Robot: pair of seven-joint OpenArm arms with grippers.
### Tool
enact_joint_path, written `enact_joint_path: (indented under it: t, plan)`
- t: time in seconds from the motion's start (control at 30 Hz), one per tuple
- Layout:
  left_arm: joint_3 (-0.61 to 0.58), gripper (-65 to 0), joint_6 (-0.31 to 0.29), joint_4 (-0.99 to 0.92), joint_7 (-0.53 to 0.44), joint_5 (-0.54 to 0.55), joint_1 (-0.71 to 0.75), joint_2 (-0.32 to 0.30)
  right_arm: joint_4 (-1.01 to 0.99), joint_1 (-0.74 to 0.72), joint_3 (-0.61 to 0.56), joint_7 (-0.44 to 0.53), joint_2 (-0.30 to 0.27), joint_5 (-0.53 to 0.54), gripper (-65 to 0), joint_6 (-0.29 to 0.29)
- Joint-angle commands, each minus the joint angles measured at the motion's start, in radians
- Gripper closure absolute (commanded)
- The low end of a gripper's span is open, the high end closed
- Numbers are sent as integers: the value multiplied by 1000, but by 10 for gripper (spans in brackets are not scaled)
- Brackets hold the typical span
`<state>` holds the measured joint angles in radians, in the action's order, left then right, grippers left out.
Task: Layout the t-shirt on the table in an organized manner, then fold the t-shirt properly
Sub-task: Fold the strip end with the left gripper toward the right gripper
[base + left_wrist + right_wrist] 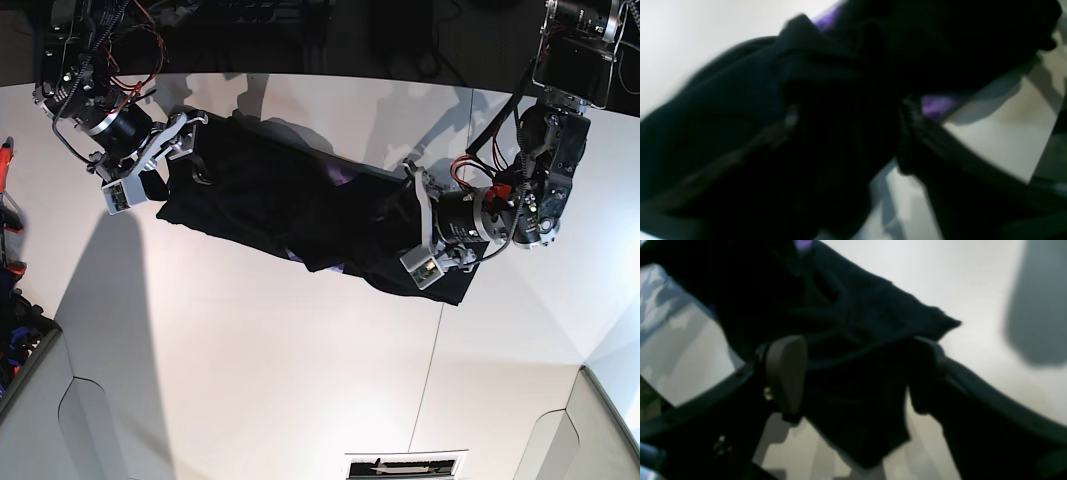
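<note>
- Nearest the base camera, the front half of the desk [250,380] is bare white, crossed only by a thin dark seam, so there is plenty of free surface toward the viewer for spreading and folding.
- Farther in, the t-shirt [290,205] lies as a long, rumpled black band running diagonally between the two arms; a little purple shows through its folds. It is stretched lengthwise but bunched across, with no sleeves or collar laid out, so I judge the layout only begun and the folding untouched.
- The left pincer [415,225] sits at the shirt's lower end, near the desk's seam. Its wrist view is mostly black cloth and too blurred to show the jaws, so I cannot tell whether it grips.
- The right pincer [857,370] at the far end has its jaws spread, with cloth lying between the fingers [786,373] but not clamped.
- Beyond the shirt, the desk's far edge is close behind both arms, leaving little room that way.
</note>
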<state>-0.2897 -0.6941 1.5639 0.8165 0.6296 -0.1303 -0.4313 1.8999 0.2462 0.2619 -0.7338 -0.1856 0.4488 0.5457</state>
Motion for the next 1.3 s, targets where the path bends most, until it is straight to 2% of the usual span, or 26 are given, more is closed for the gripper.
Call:
enact_joint_path:
  t: [0.0,0.1,0.2,0.3,0.57,0.67,0.83,0.93,1.1,1.13,1.17,1.2,1.27]
  plan:
    - [0,-396,-4,0,-23,13,-22,-3,22,-10,30,29,-3,13,-449,-5]
    - [-6,-396,-4,-8,-1,38,-23,21,24,-19,148,27,23,48,-449,-19]
    - [-6,-395,-4,-5,3,135,-26,21,22,-19,253,13,40,78,-449,-19]
    - [-6,-395,-4,-5,3,210,-28,21,0,5,284,11,39,91,-449,-18]
    - [-5,-395,-4,-5,16,259,-36,43,-211,-22,238,44,40,121,-449,-18]
    - [-5,-395,-4,-5,60,332,-35,43,-266,-41,202,45,45,144,-449,-2]
    - [-5,-395,-4,-5,114,464,-36,43,-277,-76,156,43,129,142,-449,1]
    - [-5,-395,-4,-5,131,476,-36,43,-277,-94,132,42,177,134,-449,2]
    - [-3,-395,-4,-5,138,473,-36,40,-277,-112,117,47,220,109,-447,4]
    - [-3,-395,-4,-5,138,473,-36,40,-277,-117,117,49,224,91,-429,0]
    - [3,-395,-4,-5,138,475,-36,37,-277,-122,117,48,227,74,-380,0]
    - [10,-395,-4,-5,138,475,-36,36,-277,-125,117,49,227,63,-293,0]
    - [38,-395,-4,-5,138,483,-36,35,-277,-128,117,49,227,44,-50,0]
